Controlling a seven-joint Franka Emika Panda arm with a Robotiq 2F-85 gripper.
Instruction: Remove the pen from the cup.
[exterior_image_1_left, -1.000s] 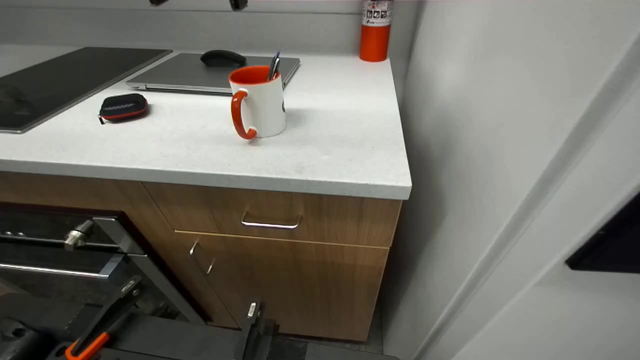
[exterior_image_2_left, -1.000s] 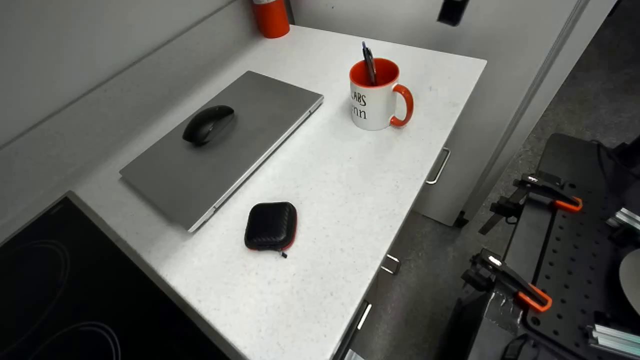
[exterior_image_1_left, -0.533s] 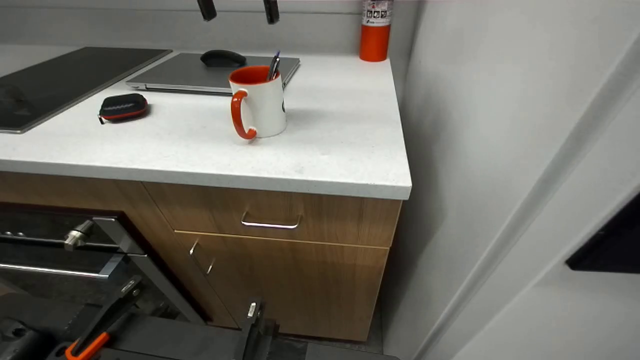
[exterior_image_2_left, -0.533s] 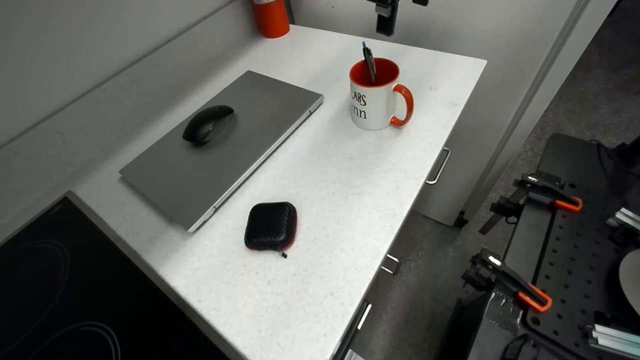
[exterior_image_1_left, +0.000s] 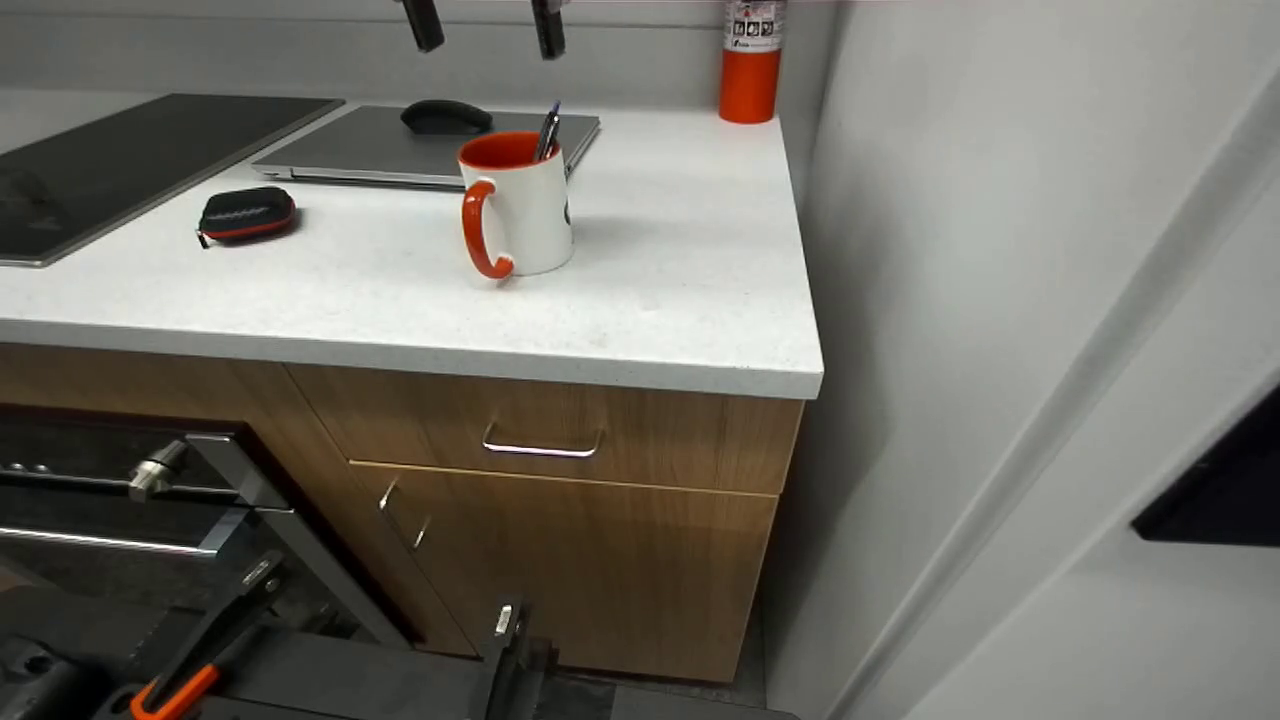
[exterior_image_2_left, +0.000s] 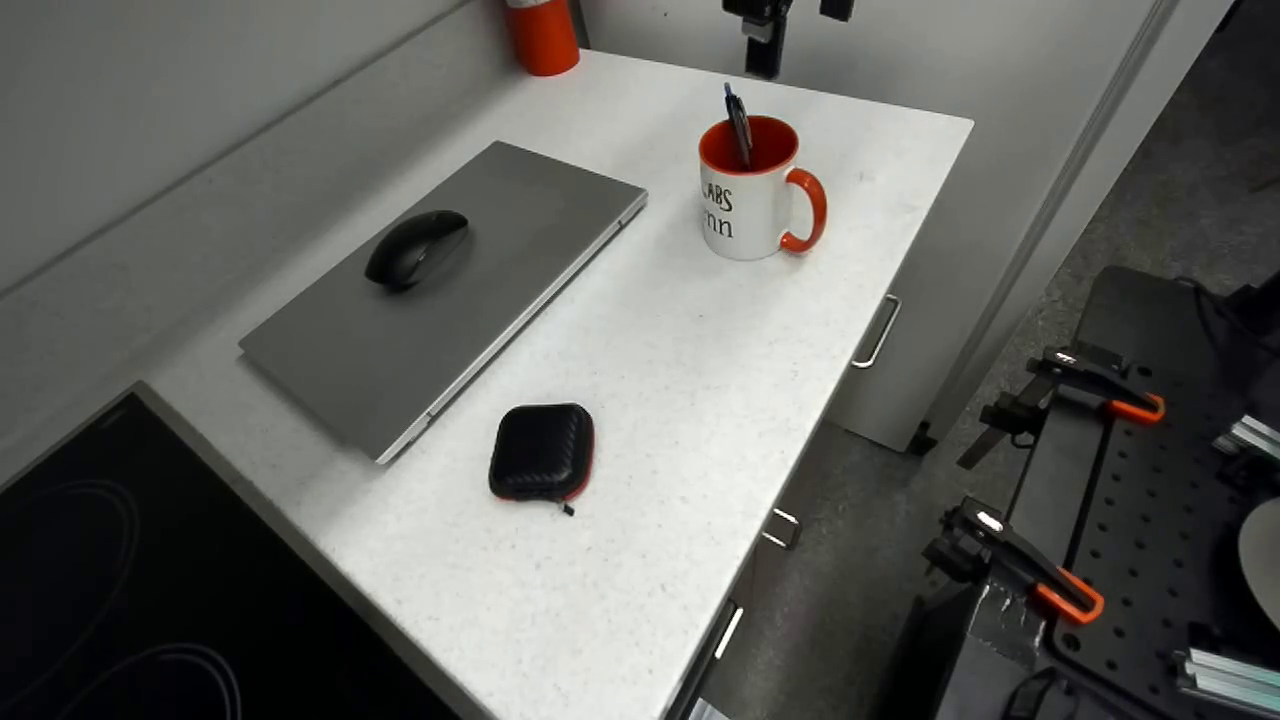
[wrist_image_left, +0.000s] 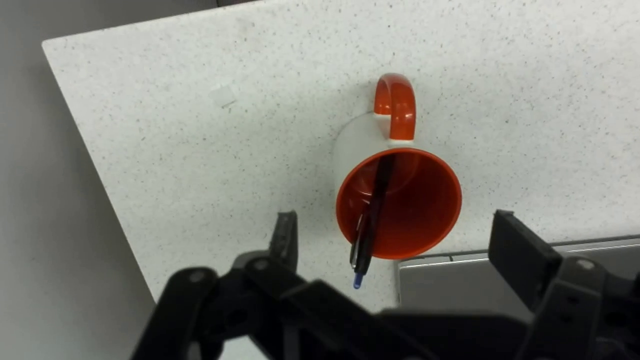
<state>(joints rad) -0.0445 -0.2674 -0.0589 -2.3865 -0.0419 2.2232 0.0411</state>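
The white mug (exterior_image_1_left: 535, 225) stands upright on the pale countertop (exterior_image_1_left: 690, 310), and the pen (wrist_image_left: 369, 235) is inside it, tilted, its blue-tipped end jutting over the mug's rim roughly opposite the red handle (wrist_image_left: 404, 115). The gripper (exterior_image_1_left: 491, 48) hangs above the mug, clear of it, with its two fingers (wrist_image_left: 287, 235) spread wide; in the wrist view, the mug's mouth and the pen show between them. Near the mug, on the side away from its handle, lies a closed grey laptop (exterior_image_2_left: 450, 330) with a black mouse (exterior_image_2_left: 415, 250) on top. In both exterior views, a black zip case (exterior_image_2_left: 542, 452) with red edging lies between the mug and the dark cooktop (exterior_image_1_left: 150, 180), and a red canister (exterior_image_1_left: 749, 90) stands well apart from the mug.
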